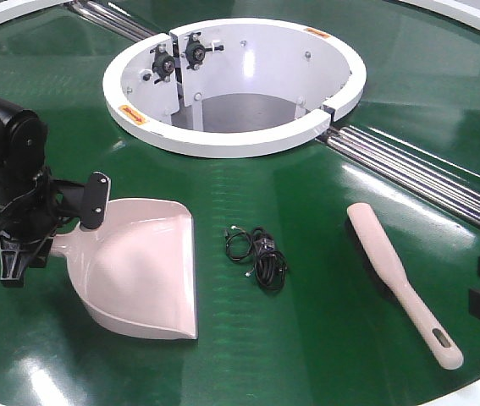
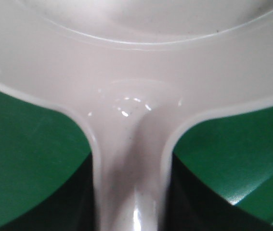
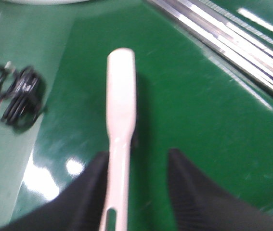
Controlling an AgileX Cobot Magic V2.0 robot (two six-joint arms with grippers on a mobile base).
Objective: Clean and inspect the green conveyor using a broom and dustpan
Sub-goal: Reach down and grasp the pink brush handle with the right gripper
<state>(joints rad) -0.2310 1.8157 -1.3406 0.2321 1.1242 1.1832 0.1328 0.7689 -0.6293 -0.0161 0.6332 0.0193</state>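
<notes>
Slim pink plastic broom [image 1: 389, 262] lies diagonal, handle near-right clear of parted right jaws; left jaws clamp pink scoop dustpan [image 1: 142, 271] by handle.

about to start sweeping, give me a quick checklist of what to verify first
1. Left gripper around the dustpan handle: ok
2. Left grip firmly closed: ok
3. Right gripper straddling the broom handle: not ok, still short of it
4. Right grip closed on the broom: not ok, jaws open
5. Black cable lying loose between dustpan and broom: ok
6. Dustpan flat on the belt: ok
</notes>
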